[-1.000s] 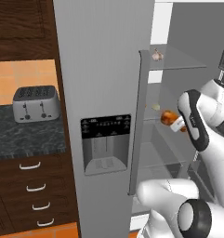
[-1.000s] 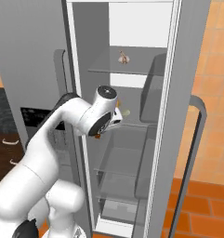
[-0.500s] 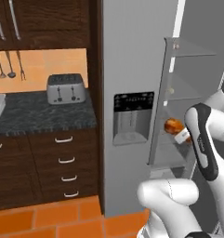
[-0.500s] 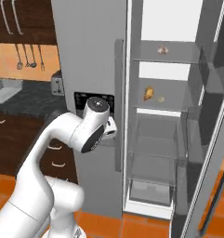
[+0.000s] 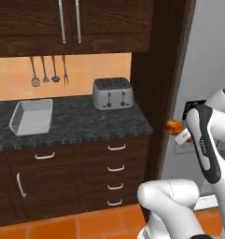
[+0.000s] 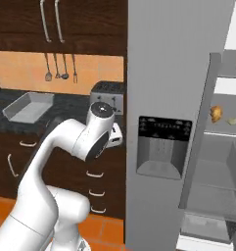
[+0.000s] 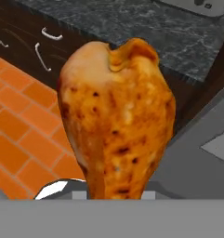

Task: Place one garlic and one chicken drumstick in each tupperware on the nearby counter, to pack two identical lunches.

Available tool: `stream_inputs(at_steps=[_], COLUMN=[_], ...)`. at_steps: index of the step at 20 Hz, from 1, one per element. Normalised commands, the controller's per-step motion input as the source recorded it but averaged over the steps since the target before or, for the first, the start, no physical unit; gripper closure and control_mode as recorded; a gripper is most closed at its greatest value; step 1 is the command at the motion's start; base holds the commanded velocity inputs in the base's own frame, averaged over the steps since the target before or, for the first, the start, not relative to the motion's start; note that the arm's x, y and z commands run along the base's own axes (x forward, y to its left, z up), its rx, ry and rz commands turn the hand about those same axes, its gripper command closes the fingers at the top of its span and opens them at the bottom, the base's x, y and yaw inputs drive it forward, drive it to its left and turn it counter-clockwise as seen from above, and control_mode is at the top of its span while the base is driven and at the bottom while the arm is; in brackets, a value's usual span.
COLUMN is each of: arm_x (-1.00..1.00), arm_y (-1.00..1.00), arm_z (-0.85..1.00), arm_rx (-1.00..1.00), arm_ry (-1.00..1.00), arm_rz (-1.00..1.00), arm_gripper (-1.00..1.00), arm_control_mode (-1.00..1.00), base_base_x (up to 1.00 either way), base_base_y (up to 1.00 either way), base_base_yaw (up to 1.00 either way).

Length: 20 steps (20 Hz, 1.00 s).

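One chicken drumstick (image 5: 173,126) shows in the left base view, pinched in the gripper (image 5: 180,132) at 3 o'clock, off the counter (image 5: 76,122) edge — fingers closed on it. Tupperware (image 5: 31,116) sits at 9 o'clock, toaster (image 5: 113,93) to its right.

Right base view: the tupperware (image 6: 27,108) is at 9 o'clock; the open fridge (image 6: 222,162) holds another drumstick (image 6: 216,113) (at 3 o'clock).

Hand view — the held chicken drumstick (image 7: 115,116) rises dead centre, counter (image 7: 132,28) at 12.
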Motion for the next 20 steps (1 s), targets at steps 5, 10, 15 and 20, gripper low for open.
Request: stream_inputs(at_steps=[5, 10, 15, 20], arm_x=[0.00, 0.00, 0.00, 0.00], arm_y=[0.00, 0.00, 0.00, 0.00], arm_z=[0.00, 0.00, 0.00, 0.00], arm_rx=[0.00, 0.00, 0.00, 0.00], arm_ry=[0.00, 0.00, 0.00, 0.00], arm_rz=[0.00, 0.00, 0.00, 0.00], arm_gripper=[1.00, 1.00, 1.00, 1.00], arm_control_mode=[1.00, 1.00, 1.00, 1.00], base_base_x=[0.94, 0.77, 0.62, 0.53], base_base_y=[1.00, 1.00, 1.00, 1.00], base_base_yaw=[-0.01, -0.01, -0.04, -0.05])
